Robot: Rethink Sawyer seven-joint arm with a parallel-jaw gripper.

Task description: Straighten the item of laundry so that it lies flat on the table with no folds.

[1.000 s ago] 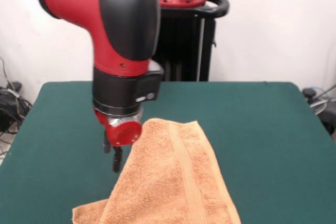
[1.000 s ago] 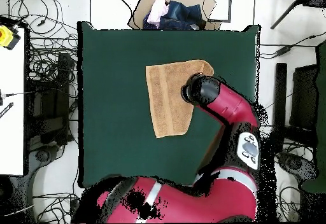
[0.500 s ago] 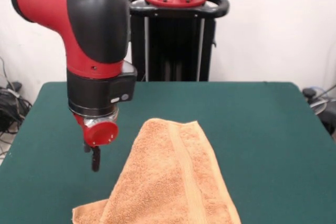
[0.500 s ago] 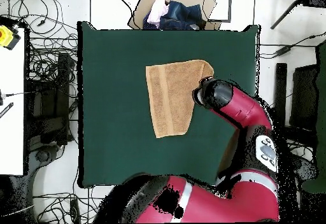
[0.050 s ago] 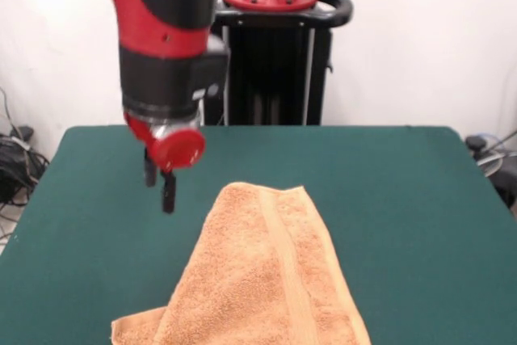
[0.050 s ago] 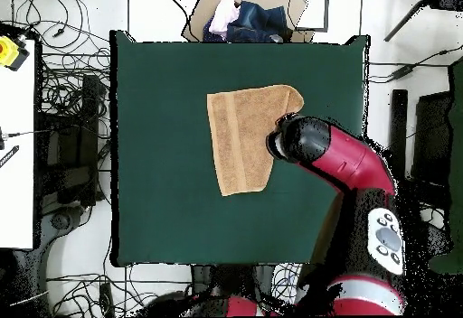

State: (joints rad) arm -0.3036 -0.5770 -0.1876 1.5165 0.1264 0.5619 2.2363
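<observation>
The item of laundry, an orange-tan terry towel, lies on the green table in the near middle of the front view. It narrows toward the far end, and a folded layer pokes out at its lower left. In the overhead view the towel has one rounded, turned-in corner, and the arm's wrist overlaps its right edge. My gripper hangs above the table, left of the towel's far end. It is open and holds nothing.
A cardboard box of clothes sits beyond the table's top edge in the overhead view. Cables and a white bench lie off the left side. The black pedestal stands behind the table.
The gripper swung left away from the towel, then rose and moved back toward the towel's far end. The towel has not moved.
</observation>
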